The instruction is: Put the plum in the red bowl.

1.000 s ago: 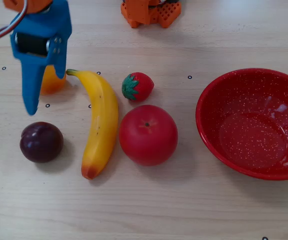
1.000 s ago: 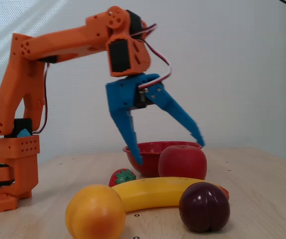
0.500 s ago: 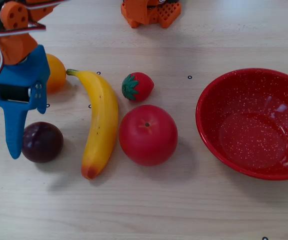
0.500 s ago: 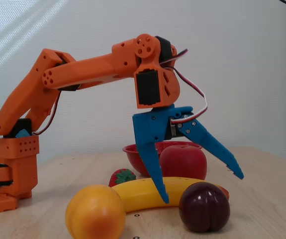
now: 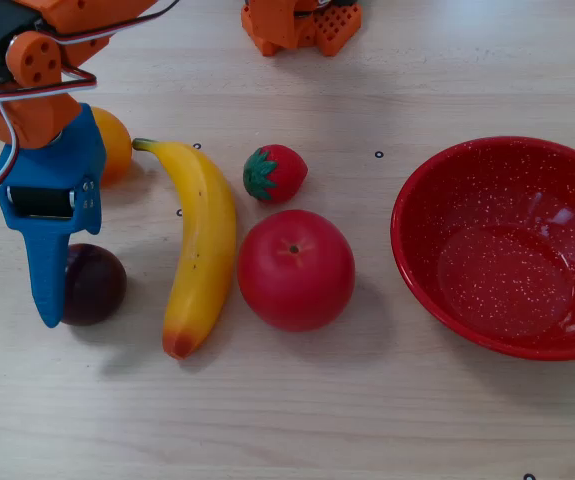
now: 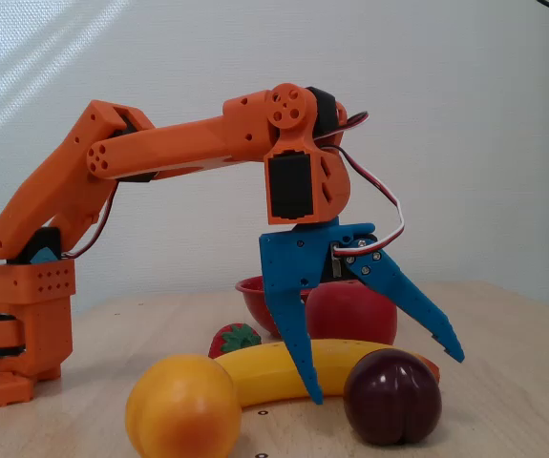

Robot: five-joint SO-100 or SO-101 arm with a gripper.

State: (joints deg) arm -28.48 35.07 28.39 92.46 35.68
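The plum (image 5: pixel 97 283), dark maroon and glossy, lies on the wooden table left of the banana. It also shows at the front in the side-on fixed view (image 6: pixel 391 396). My gripper (image 5: pixel 52 300) is open and empty, its blue fingers pointing down at the plum's left edge. In the side-on fixed view the gripper (image 6: pixel 385 375) straddles the plum, one fingertip low beside it and the other raised above it. The red bowl (image 5: pixel 422 190), speckled white and empty, stands at the far right. Only a bit of its rim (image 6: pixel 249 289) shows behind the gripper.
A banana (image 5: pixel 199 250), a red apple (image 5: pixel 295 270) and a strawberry (image 5: pixel 274 172) lie between the plum and the bowl. An orange (image 5: pixel 115 145) sits behind the gripper. The arm's orange base (image 5: pixel 302 25) stands at the table's far edge.
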